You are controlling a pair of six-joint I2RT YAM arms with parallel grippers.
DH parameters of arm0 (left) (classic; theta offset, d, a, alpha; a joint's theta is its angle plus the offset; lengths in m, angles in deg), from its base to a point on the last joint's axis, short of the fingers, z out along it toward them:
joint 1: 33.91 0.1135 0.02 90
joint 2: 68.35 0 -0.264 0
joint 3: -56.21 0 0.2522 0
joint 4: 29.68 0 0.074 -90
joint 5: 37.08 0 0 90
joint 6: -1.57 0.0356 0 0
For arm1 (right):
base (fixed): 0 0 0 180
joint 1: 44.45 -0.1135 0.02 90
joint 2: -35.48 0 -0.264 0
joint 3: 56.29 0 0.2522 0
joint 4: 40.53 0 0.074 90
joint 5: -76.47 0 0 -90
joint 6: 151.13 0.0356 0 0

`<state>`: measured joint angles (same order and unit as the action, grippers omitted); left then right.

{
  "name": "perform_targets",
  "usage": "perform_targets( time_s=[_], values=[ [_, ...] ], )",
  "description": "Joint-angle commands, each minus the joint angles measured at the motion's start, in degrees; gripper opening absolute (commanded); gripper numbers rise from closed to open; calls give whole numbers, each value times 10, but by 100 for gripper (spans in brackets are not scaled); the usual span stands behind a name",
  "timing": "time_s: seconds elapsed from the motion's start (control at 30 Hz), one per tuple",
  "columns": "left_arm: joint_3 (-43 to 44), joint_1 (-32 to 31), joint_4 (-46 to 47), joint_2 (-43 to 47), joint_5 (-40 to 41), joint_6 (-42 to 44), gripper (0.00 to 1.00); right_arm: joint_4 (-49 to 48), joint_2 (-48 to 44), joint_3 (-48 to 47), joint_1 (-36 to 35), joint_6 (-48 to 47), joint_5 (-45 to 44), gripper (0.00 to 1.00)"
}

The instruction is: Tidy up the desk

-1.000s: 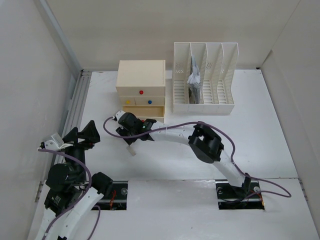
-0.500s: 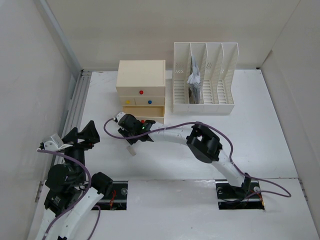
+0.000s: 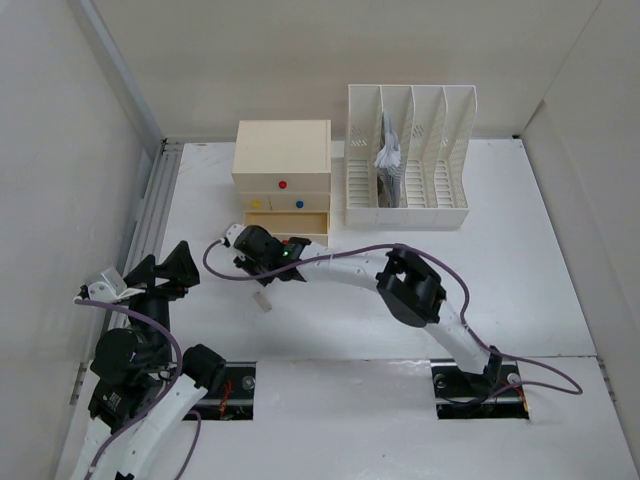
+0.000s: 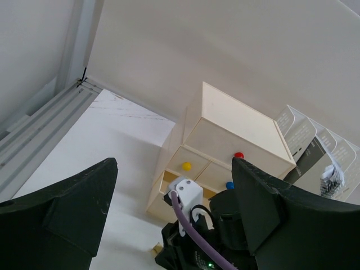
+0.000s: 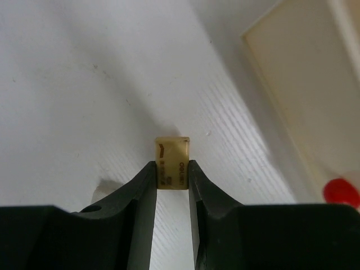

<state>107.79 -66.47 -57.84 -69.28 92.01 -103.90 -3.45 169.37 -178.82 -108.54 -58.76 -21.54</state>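
Observation:
A small yellowish eraser with dark print lies on the white desk. My right gripper has both black fingers pressed against its sides. From above, the eraser is hidden just in front of the cream drawer box, under my right gripper. The box's bottom drawer stands pulled out. My left gripper hovers open at the left with nothing between its fingers, facing the drawer box.
A white slotted file rack holding papers stands right of the drawer box. A grooved metal rail runs along the desk's left edge. Pale walls enclose the desk. The drawer's red knob sits close to my right fingers.
The right jaws have narrowed onto the eraser. The eraser has shifted slightly toward the drawer box. The left arm has stayed still.

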Motion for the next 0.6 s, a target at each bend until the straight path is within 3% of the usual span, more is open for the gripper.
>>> perform_targets(
  time_s=[0.0, 0.2, 0.47, 0.57],
  values=[
    [-4, 0, 22, 7, -2, 9, 79, 1, -79, -57, -9, -76, -41, 13],
    [-4, 0, 22, 7, -2, 9, 79, 7, -100, -72, -3, -163, -137, 12],
    [-4, 0, 22, 7, -2, 9, 79, 36, -77, -107, 45, -189, -159, 12],
    [-4, 0, 22, 7, -8, 9, 79, 41, -66, -107, 61, -189, -159, 16]
  ],
)
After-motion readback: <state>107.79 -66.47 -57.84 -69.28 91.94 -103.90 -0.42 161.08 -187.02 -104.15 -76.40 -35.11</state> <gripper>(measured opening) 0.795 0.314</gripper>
